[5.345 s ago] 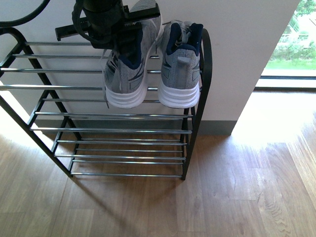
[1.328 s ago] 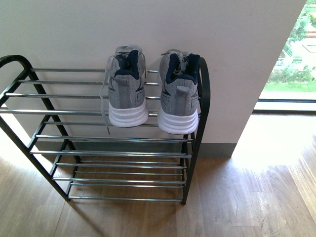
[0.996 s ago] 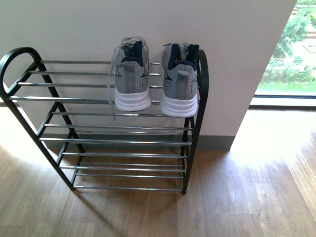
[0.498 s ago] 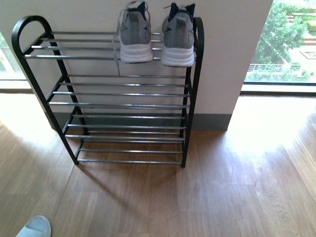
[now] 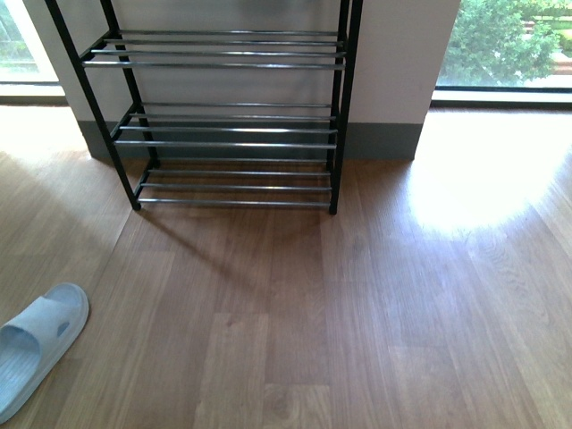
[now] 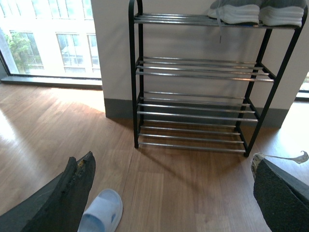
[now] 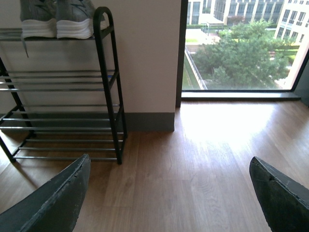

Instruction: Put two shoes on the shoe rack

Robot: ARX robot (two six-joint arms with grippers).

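Sneakers (image 6: 239, 12) sit side by side on the rack's (image 6: 193, 75) top tier. Left gripper (image 6: 171, 162) and right gripper (image 7: 169, 162) are both spread, empty. Placing looks done. If the slipper (image 5: 36, 344) on the floor (image 5: 402, 313) counts too, the next move needs a low reach left.

Grey white-soled sneakers (image 7: 67, 21), pale blue slipper (image 5: 36, 344)
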